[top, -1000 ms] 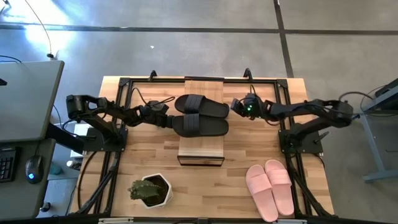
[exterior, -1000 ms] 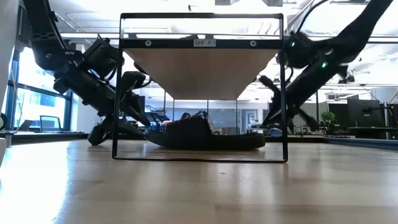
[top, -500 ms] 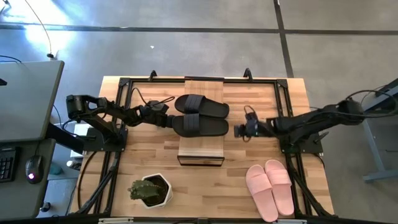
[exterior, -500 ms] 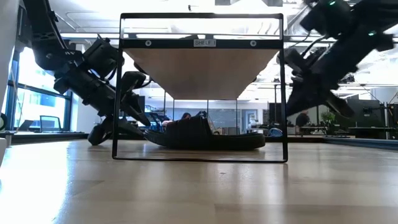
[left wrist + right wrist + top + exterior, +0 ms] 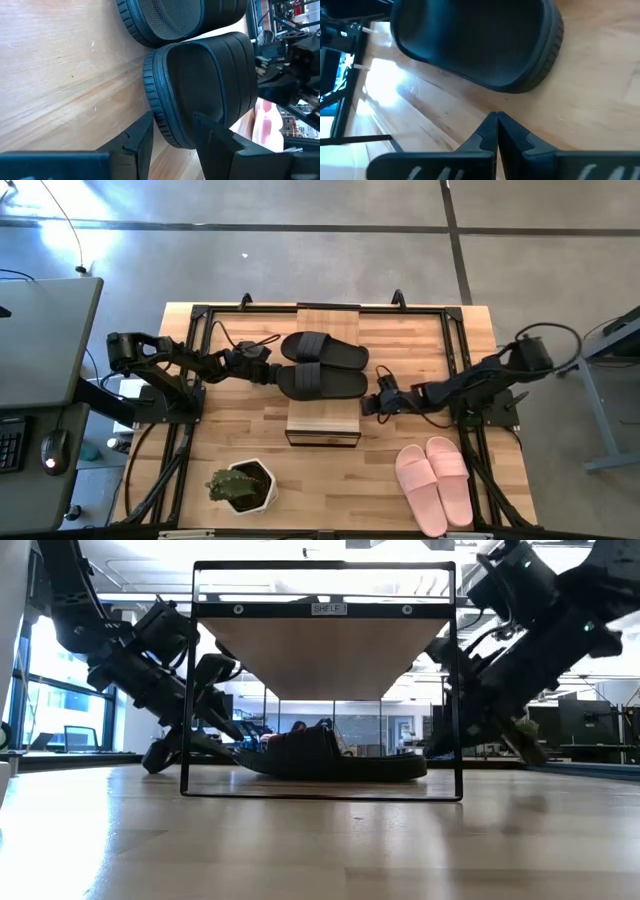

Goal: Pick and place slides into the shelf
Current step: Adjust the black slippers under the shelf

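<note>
Since the earlier frames, the right arm has swung from the far end of the black slides down to the near one; the left arm and both black slides are unchanged.

Left to right: the left gripper (image 5: 268, 371) clamps the toe edge of the near black slide (image 5: 322, 384), one finger (image 5: 137, 140) on each side of the sole rim. Two black slides lie side by side on the tabletop (image 5: 410, 340) under the shelf (image 5: 323, 422), both sticking out past its plank on either side; the far black slide (image 5: 325, 351) touches the near one. The right gripper (image 5: 372, 402), fingers pressed together and holding nothing, sits low, just beside the near slide's heel end.

Two pink slides (image 5: 435, 483) lie as a pair at the tabletop's right front, well apart from the shelf. One potted plant (image 5: 241, 486) stands at the left front.
</note>
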Robot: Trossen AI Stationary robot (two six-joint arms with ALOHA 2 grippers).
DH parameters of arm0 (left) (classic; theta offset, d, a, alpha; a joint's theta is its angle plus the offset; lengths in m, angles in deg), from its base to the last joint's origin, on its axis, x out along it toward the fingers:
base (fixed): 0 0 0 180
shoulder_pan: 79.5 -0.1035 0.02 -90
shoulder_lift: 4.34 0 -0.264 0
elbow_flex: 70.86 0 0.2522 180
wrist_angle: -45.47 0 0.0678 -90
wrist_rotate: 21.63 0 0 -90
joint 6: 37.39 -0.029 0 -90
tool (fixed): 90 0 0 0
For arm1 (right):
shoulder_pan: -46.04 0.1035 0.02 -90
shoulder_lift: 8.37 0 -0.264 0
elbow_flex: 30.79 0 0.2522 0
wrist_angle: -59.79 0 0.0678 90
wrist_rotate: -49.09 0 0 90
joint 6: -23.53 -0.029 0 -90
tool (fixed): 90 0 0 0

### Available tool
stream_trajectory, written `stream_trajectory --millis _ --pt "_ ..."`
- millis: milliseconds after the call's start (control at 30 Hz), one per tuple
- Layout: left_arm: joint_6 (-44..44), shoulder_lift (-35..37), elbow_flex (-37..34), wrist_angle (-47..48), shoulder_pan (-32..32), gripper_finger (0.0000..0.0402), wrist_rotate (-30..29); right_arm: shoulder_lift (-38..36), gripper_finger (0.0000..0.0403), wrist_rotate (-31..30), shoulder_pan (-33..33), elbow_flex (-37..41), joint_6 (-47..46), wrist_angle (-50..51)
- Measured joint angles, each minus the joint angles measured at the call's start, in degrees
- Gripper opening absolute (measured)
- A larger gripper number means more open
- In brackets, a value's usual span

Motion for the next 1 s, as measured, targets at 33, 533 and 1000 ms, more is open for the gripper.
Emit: stream_trajectory --millis 33,533,1000 --pt "0.06 0.00 0.00 -0.04 0.00 0.0122 0.00 1.07 0.0000 -0.08 0.16 0.00 -0.33 -1.21" --pt "0.51 -0.06 0.48 -0.07 0.04 0.0122 -3.33 6.48 0.0000 -4.00 -1.81 -0.02 -4.50 -6.15" --pt "-0.54 -0.11 3.13 0.73 0.00 0.0122 -7.90 6.57 0.0000 -5.13 -5.55 -0.02 -4.34 -5.90"
